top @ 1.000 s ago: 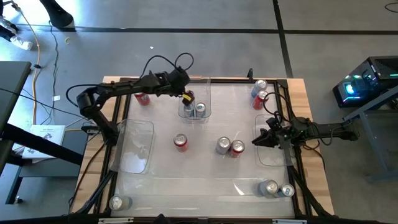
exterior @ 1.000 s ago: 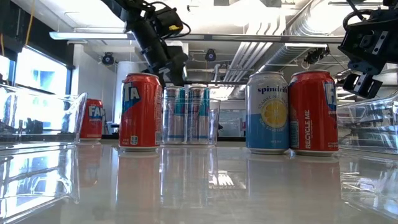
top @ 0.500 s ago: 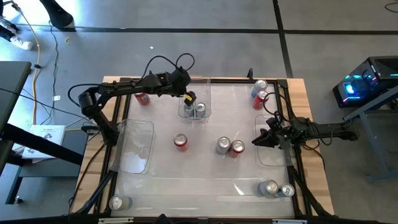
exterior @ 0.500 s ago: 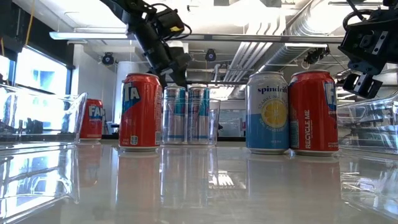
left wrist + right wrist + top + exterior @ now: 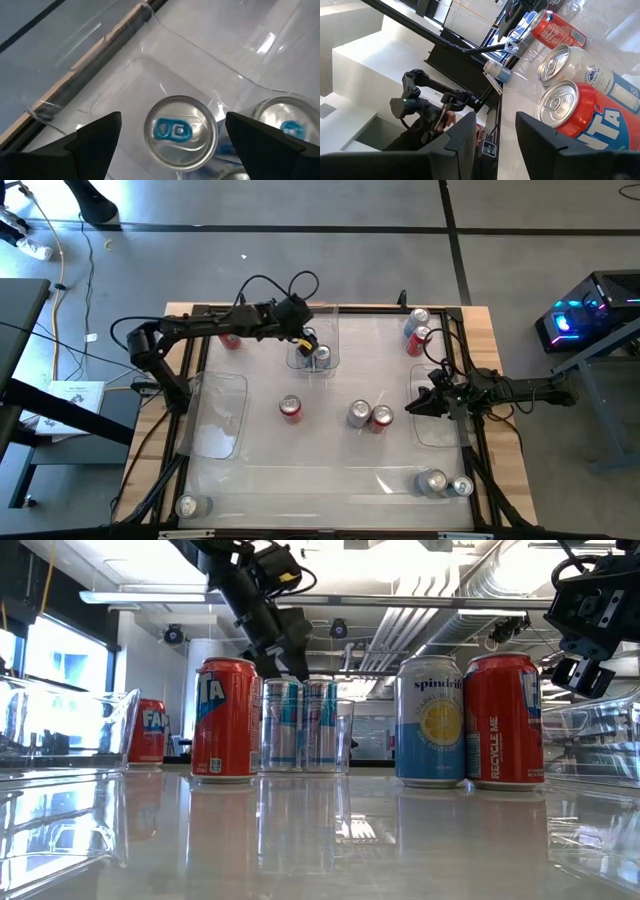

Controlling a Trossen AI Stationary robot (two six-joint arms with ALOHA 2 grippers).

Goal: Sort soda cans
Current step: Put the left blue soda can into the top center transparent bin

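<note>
Left hand [image 5: 307, 340], fingers spread wide and empty, has kept its height since a moment ago and shifted toward the far bin [image 5: 313, 363] centre, hovering over the two blue-tabbed silver cans [image 5: 313, 355] standing inside. Release looks done; silver sorting progresses. Mid-bench, red can [image 5: 290, 409], silver can [image 5: 359, 414] and another red [image 5: 381, 417] wait unsorted. Right hand [image 5: 413, 407] unmoved over the right-side bin, fingers narrow, nothing held.

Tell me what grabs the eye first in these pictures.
The left end effector, fingers wide open, hangs over the clear bin at the table's far edge, above the blue-tabbed cans standing inside it. In the middle of the table stand a red can alone and a silver can touching another red one. The right end effector waits at the right side.
</note>
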